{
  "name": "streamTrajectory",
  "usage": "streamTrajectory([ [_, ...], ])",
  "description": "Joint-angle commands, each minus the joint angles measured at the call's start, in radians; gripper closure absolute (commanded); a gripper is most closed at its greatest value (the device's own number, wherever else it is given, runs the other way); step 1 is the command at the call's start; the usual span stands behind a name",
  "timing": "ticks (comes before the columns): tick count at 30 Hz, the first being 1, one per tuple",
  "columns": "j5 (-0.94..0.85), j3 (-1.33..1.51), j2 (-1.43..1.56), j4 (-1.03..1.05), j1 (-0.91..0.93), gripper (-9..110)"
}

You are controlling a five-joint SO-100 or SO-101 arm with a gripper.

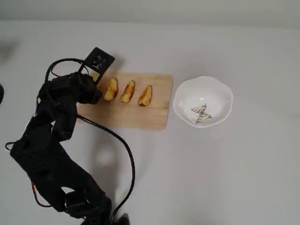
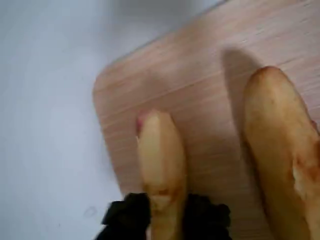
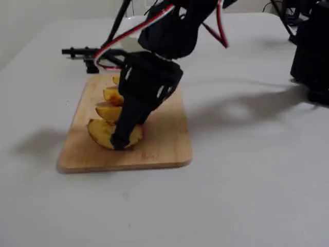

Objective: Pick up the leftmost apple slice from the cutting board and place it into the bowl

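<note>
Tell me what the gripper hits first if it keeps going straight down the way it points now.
Likely the apple slice already between its fingertips, then the cutting board right beneath; the gripper straddles it, though remaining depth is unclear.

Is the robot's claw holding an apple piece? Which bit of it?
Yes, it seems so: the gripper pinches the middle of the apple slice, which lies on the cutting board.

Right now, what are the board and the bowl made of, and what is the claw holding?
The cutting board looks like pale, unvarnished wood: fine straight grain lines show in the wrist view. The bowl looks like glossy white ceramic, smooth with a wavy rim, though plastic can't be ruled out. The claw has its dark tips on both sides of an apple slice, moist yellow fruit flesh.
</note>
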Motion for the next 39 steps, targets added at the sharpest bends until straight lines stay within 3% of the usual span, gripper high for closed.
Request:
streamTrajectory([
  [1,0.028,-0.080,-0.005,-0.017,-0.043,101],
  [15,0.305,-0.276,0.179,0.126,-0.107,101],
  [30,0.647,-0.265,0.425,0.265,0.598,101],
  [39,0.695,-0.281,0.236,0.382,0.778,101],
])
